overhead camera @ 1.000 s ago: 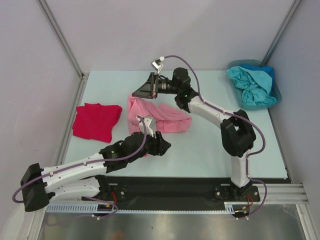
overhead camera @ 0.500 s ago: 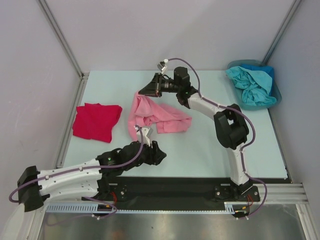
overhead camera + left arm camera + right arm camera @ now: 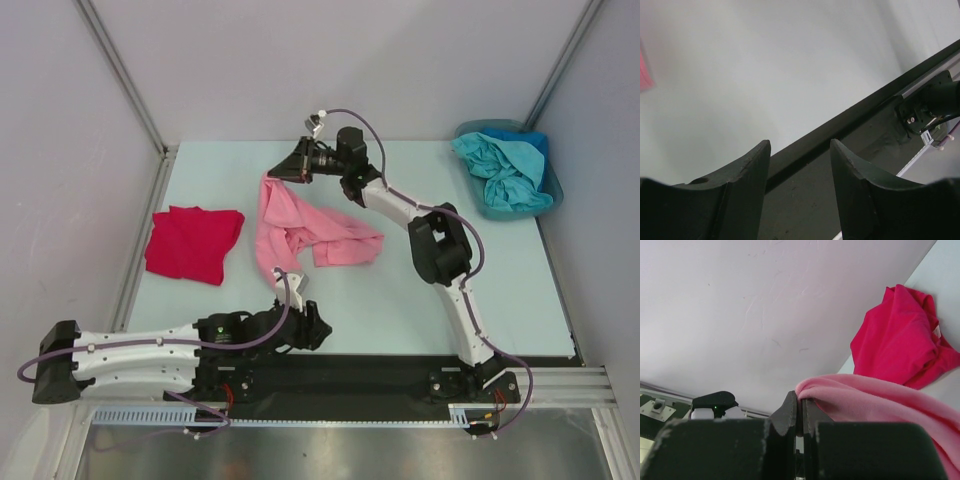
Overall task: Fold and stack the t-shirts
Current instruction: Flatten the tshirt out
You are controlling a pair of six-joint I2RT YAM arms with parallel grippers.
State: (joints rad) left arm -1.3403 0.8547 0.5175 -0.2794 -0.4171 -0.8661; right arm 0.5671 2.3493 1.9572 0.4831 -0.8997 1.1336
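The right arm reaches far over the bench (image 3: 200, 170) toward the back, the right tool (image 3: 278, 177) turned left and pinching an edge of the pink t-shirt (image 3: 300, 225), which trails down onto the bench middle. The left arm lies low along the near edge, the left tool (image 3: 318, 330) spread, holding nothing. From above, the pinched edge itself is hidden under the right tool.

Bright, even, soft-shadowed light; wrist views blur up close.

Pink t-shirt (image 3: 281, 215) mid-table, red t-shirt (image 3: 192, 243) left
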